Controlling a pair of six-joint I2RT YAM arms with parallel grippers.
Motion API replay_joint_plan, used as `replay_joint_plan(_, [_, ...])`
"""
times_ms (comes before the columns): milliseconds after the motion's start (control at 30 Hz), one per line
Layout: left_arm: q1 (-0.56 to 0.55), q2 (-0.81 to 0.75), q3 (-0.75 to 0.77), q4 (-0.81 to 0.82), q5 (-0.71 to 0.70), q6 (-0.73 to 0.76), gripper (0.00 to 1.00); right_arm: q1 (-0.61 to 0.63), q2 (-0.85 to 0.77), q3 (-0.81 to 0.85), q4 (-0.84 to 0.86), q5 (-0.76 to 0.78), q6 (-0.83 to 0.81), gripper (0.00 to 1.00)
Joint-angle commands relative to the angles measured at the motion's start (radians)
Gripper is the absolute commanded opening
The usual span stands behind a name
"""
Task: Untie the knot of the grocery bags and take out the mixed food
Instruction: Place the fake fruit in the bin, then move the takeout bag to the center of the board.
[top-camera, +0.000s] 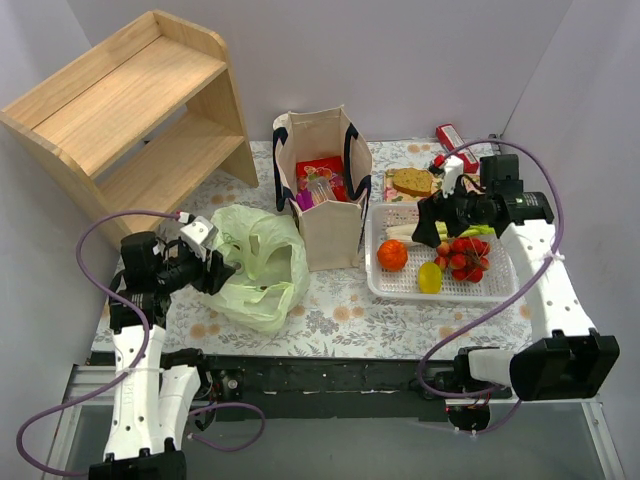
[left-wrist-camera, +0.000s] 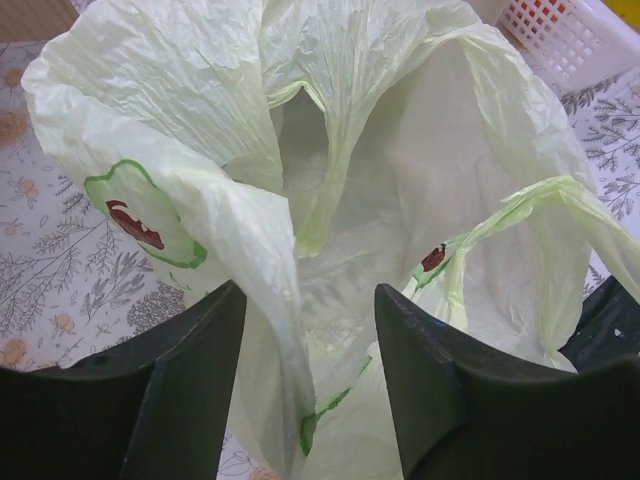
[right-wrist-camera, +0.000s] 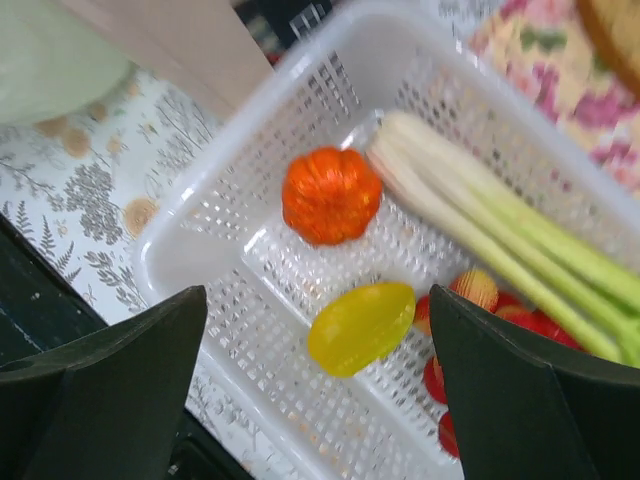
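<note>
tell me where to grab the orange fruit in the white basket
Probably across its middle, straight down from above: the orange fruit is round and squat, on the basket floor with bare mesh around most of it, pale stalks close on one side.

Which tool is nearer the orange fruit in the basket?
Right. The right tool hovers over the basket near the orange fruit; the left tool is away at the green bag.

We see plain pale grey-lilac walls (top-camera: 420, 50) across the top of the frame and down both sides. A two-tier light wood shelf (top-camera: 130, 110) sits upper left, angled, close to the left wall. The table carries a white cloth with a grey floral print (top-camera: 345, 320). A black front rail (top-camera: 330, 375) runs along the lower part. The light is soft and even, with faint shadows.
</note>
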Motion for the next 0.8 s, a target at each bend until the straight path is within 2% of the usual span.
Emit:
replay_joint_plan(0, [0.002,0.008,0.044,-0.009,-0.047,0.004,0.55,0.036,-0.060,0.101,0.148,-0.222,-0.129,0.98])
replay_joint_plan(67, [0.002,0.017,0.042,0.008,-0.077,0.007,0.57,0.123,-0.060,0.134,0.182,-0.227,-0.214,0.98])
replay_joint_plan(100, [0.002,0.025,0.041,0.036,-0.089,0.009,0.58,0.169,-0.056,0.157,0.200,-0.177,-0.259,0.98])
replay_joint_plan(133, [0.004,0.031,0.038,0.053,-0.100,0.006,0.59,0.265,-0.051,0.167,0.204,-0.135,-0.296,0.98])
replay_joint_plan(200, [0.002,0.047,0.032,0.102,-0.091,0.004,0.59,0.345,-0.022,0.185,0.207,-0.034,-0.379,0.98])
replay_joint_plan(233, [0.002,0.074,0.030,0.116,-0.066,0.004,0.55,0.402,-0.008,0.210,0.207,-0.014,-0.390,0.98])
replay_joint_plan(300, [0.002,0.106,0.039,0.136,-0.037,0.009,0.48,0.439,0.041,0.240,0.211,0.012,-0.395,0.98])
replay_joint_plan(433, [0.002,0.163,0.065,0.136,0.001,0.019,0.22,0.540,0.157,0.402,0.169,0.046,-0.425,0.98])
replay_joint_plan(467, [0.002,0.165,0.065,0.138,0.014,0.025,0.09,0.559,0.183,0.438,0.159,0.054,-0.439,0.98])
replay_joint_plan(500, [0.002,0.165,0.064,0.146,0.015,0.027,0.03,0.571,0.231,0.469,0.155,0.059,-0.460,0.98])
replay_joint_plan(533, [0.002,0.163,0.062,0.152,0.015,0.021,0.00,0.596,0.251,0.493,0.156,0.063,-0.501,0.98])
replay_joint_plan(633, [0.002,0.172,0.107,0.152,0.020,0.019,0.00,0.634,0.328,0.523,0.161,0.085,-0.601,0.98])
replay_joint_plan(767, [0.002,0.214,0.264,0.094,-0.023,0.058,0.00,0.671,0.459,0.556,0.135,0.209,-0.565,0.97])
